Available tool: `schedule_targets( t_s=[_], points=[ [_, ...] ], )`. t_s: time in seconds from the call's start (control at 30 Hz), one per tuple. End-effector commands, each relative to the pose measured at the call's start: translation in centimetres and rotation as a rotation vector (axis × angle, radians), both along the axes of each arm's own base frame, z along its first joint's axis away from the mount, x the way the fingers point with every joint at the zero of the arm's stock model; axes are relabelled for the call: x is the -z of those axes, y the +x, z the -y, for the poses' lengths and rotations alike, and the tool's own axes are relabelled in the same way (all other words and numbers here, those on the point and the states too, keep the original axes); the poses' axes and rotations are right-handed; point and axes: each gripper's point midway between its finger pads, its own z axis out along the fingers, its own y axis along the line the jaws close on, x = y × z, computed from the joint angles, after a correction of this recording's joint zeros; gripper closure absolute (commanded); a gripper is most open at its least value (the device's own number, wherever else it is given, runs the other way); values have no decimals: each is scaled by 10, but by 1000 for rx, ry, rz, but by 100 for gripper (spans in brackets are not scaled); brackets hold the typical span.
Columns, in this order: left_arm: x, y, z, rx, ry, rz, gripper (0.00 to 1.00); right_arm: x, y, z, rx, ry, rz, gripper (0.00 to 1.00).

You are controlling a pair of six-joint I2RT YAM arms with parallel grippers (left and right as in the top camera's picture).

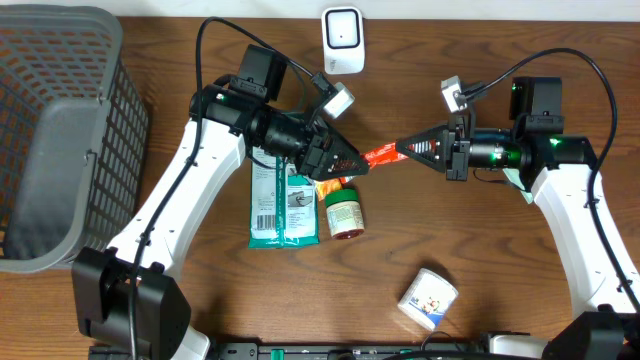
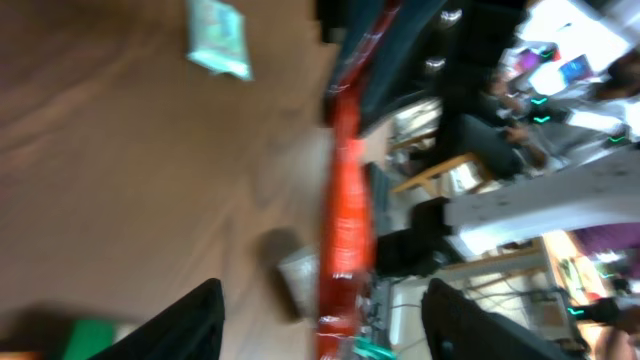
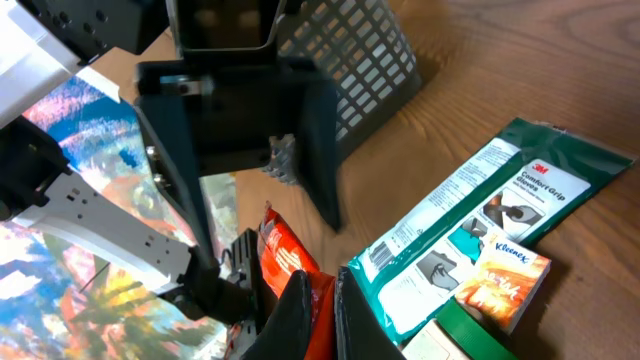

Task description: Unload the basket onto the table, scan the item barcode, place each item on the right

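1. Dangling above the bench (image 1: pixel 500 250), the red packet (image 1: pixel 383 154) is gripped at one end only. A thin foil end pinched like that could slip out or droop. I'd call a drop the main risk.
2. The right end effector (image 1: pixel 408 150) is pressed together on the packet's right-hand end. The right wrist view shows red foil pinned between its tips.
3. The left end effector (image 1: pixel 350 162) stands spread, a finger on either side of the packet's other end. As far as the blurred left wrist view shows, it is not gripping. If that arm pulls away crookedly, a finger could snag the foil and tug it out of the right's pinch.
4. I can't tell which face carries the barcode. If the white device (image 1: pixel 341 38) at the far edge is the scanner, the packet is well apart from it, and a floppy packet may reach it creased or wrong side up.
5. Below lie a green gloves pack (image 1: pixel 285 205), a small jar (image 1: pixel 344 213) and an orange tissue pack (image 1: pixel 333 187). A dropped packet would land among them and be awkward to pick up again.
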Motion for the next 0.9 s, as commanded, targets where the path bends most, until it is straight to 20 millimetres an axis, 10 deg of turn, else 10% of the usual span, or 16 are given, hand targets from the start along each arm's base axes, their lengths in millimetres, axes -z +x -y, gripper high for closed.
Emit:
schedule_targets(
  t_s=[0.0, 0.3, 0.53, 0.87],
  points=[
    [15, 22, -6, -65, 127, 97, 33, -8, -3, -4, -21, 17, 22, 99],
    [20, 65, -27, -245, 196, 127, 24, -7, -2, -3, 7, 22, -83, 99],
    [-7, 95, -69, -450, 153, 84, 23, 31, 25, 14, 180, -213, -67, 99],
    [-77, 93, -207, -1184, 473, 274, 24, 68, 53, 53, 531, -391, -339, 99]
  ],
)
